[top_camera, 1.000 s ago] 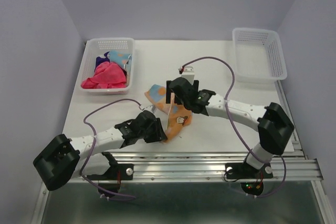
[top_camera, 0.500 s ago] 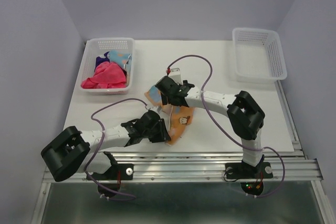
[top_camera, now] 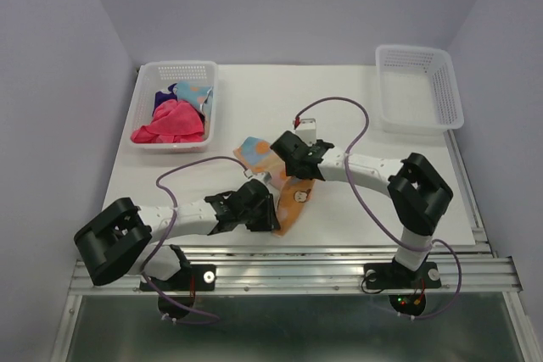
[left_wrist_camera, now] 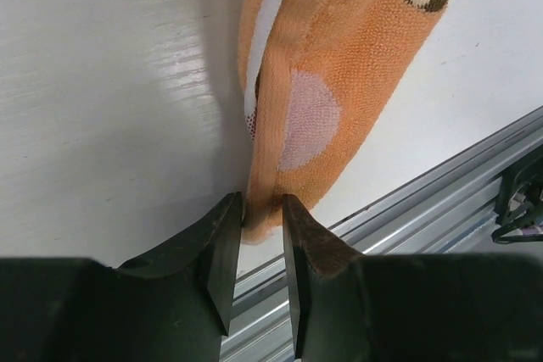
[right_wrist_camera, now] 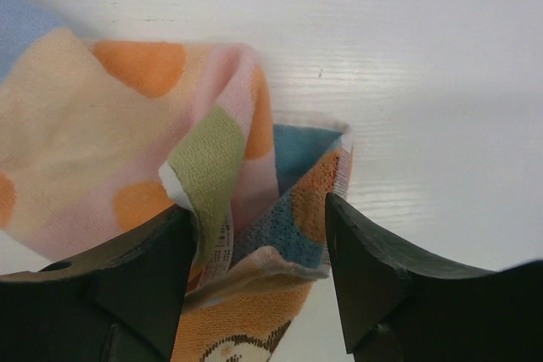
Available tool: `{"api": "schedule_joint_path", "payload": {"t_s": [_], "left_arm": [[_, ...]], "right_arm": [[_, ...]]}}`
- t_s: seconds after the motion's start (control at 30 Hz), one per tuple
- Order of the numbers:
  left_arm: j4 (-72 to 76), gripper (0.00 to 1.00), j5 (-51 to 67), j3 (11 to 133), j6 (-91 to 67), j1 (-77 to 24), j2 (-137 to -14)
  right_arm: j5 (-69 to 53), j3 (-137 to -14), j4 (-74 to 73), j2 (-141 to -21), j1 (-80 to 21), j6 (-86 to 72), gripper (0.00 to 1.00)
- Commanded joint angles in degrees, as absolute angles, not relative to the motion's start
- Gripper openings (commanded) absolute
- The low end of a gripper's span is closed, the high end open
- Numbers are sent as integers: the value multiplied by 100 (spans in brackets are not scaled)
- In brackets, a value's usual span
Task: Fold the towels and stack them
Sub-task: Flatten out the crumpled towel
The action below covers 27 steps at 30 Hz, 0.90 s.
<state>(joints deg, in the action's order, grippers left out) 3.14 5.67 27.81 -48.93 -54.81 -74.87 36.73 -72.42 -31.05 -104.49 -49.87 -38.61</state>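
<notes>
Because the left claw [left_wrist_camera: 261, 209] is nearly closed, nipping only the very tip of the near corner of the patterned towel [left_wrist_camera: 339, 57], its hold looks thin. A sharp tug or a lift at speed would likely pull that corner free and let the cloth flop back. Just beyond the tips the orange fabric rises doubled, with a white hem showing along the left of the crease, so I judge the layers are not lined up. Folding from this state would set a crooked edge.

The right claw [right_wrist_camera: 259, 222] is spread wide and clamps nothing. It straddles a rumpled peak of the same towel, where a green patch, a pink strip and a blue weave bunch together. If it shuts there it may gather 2 or 3 layers at once and lock the wrinkle in rather than catch a single corner. I cannot tell whether its left finger touches the cloth.

Seen from above, the towel lies mid-tabletop [top_camera: 254, 99], slanting from far-left to near, with its near end close to the metal rail [left_wrist_camera: 441, 180]. Dragging it nearer could hang it off the edge. Both wrists crowd together over it, so a careless swing risks a knock or a snagged cable [top_camera: 182, 167].

Far left, the left basket [top_camera: 144, 69] holds a pink towel [top_camera: 170, 123], a dark purple one [top_camera: 160, 99] and a blue-and-orange cloth [top_camera: 193, 92], all unfolded. A second basket [top_camera: 441, 61] sits far right.
</notes>
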Motion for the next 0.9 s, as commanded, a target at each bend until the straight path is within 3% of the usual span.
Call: {"api": "schedule_joint_path", "payload": {"t_s": [0.0, 0.4, 0.53, 0.87], "left_arm": [[9, 37, 413, 2988, -4755, -5660, -7576], [-615, 34, 185, 3559, -4597, -6240, -8182], [-738, 34, 114, 3665, -4544, -6337, -8156], [-940, 35, 44, 3744, -4500, -6469, -7972]], "right_arm": [[3859, -6900, -2980, -9880, -4975, -4131, 68], [3340, -5494, -2549, -8640, -4922, -4605, 70], [3252, -5090, -2286, -8377, -4869, -4763, 62], [2514, -4588, -1038, -8183, -4465, -4939, 56]]}}
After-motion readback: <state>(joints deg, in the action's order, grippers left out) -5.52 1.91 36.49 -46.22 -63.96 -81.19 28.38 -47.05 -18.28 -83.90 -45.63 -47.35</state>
